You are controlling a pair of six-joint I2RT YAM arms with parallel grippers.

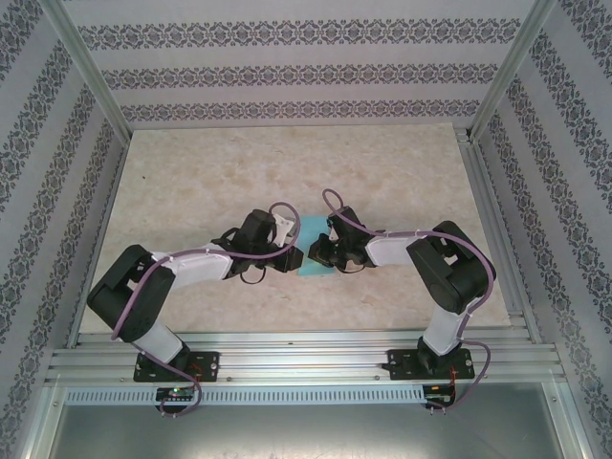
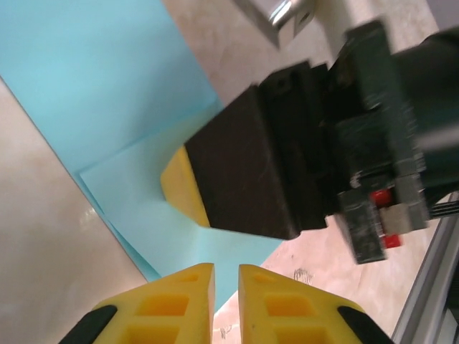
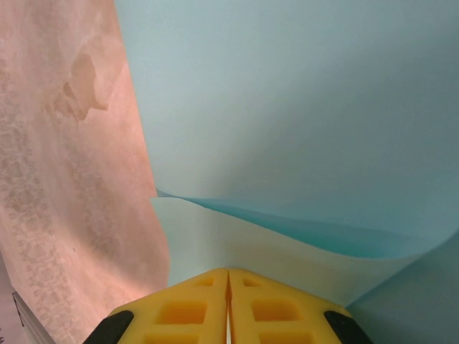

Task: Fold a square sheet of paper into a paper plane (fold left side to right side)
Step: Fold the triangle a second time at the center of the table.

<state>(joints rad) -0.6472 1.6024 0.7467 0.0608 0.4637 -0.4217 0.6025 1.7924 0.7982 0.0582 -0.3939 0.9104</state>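
Paper, a light-blue square sheet (image 1: pixel 311 234), lies mid-tabletop (image 1: pixel 382 172) between both arms, one edge curled up and over. The right hand (image 3: pixel 228 276) is closed, pinching that lifted flap. The left hand (image 2: pixel 226 276) hovers beside it, narrowly parted, holding nothing.

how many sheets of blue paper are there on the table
1: the light-blue square sheet of paper lies on the beige table under the right hand, a flap curled over. Another could hide beneath.

A lab test cell: aluminium frame (image 1: pixel 306 363), patterned panels (image 1: pixel 296 72), marbled tabletop (image 1: pixel 287 163).
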